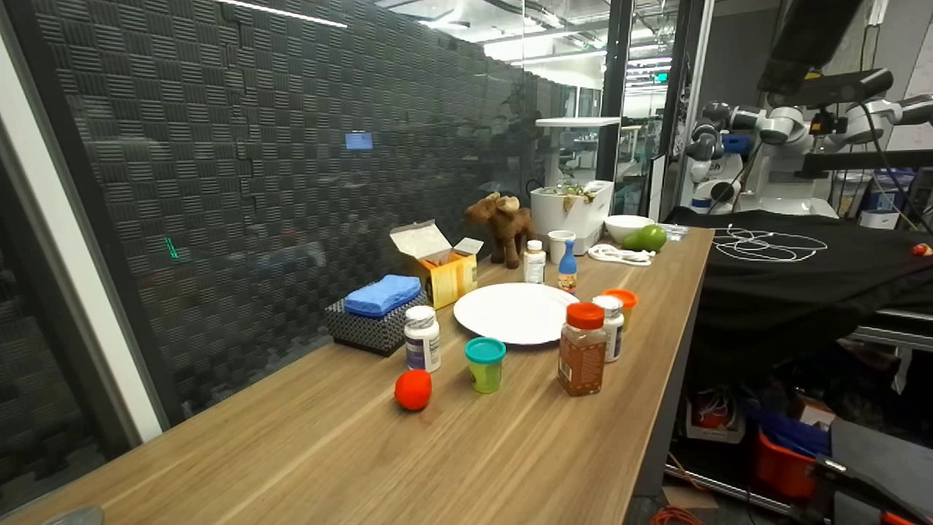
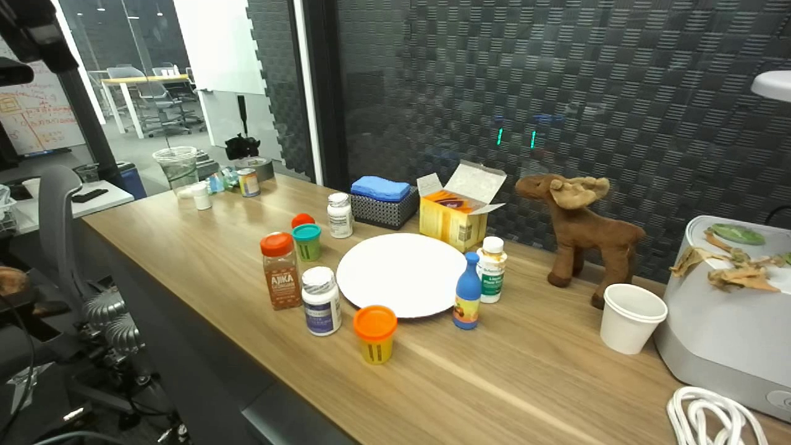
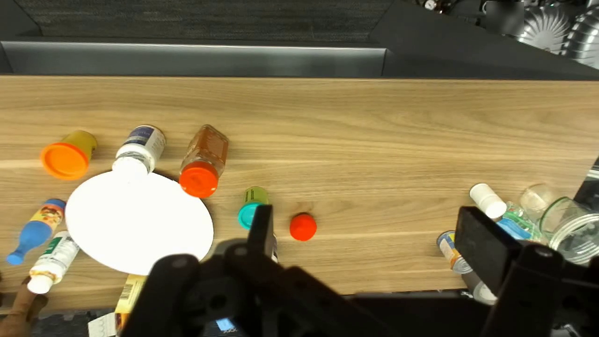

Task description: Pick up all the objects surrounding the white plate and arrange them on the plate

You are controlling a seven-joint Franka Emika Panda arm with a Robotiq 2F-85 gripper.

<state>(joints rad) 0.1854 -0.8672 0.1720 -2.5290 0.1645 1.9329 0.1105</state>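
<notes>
The white plate (image 1: pixel 514 313) lies bare on the table. Around it stand a red ball (image 3: pixel 303 227), a green cup (image 1: pixel 485 372) with a teal lid, and a brown jar (image 2: pixel 282 278) with a red lid. White-capped bottles (image 2: pixel 321 309), (image 2: pixel 340 216), (image 2: pixel 492 272), an orange-lidded yellow tub (image 2: pixel 376 340) and a blue bottle (image 2: pixel 468 296) also ring it. High over the table, my gripper (image 3: pixel 367 224) is wide open with nothing between its fingers. In the wrist view, the left finger (image 3: pixel 261 234) covers part of the teal lid and most of one white bottle.
Behind the plate are an open yellow box (image 2: pixel 454 216), a blue sponge (image 2: pixel 380 188) on a dark box (image 2: pixel 386 210), and a brown toy moose (image 2: pixel 581 232). A can (image 2: pixel 249 183), white container (image 2: pixel 201 196) and clear cup (image 2: pixel 176 167) occupy the table's far end.
</notes>
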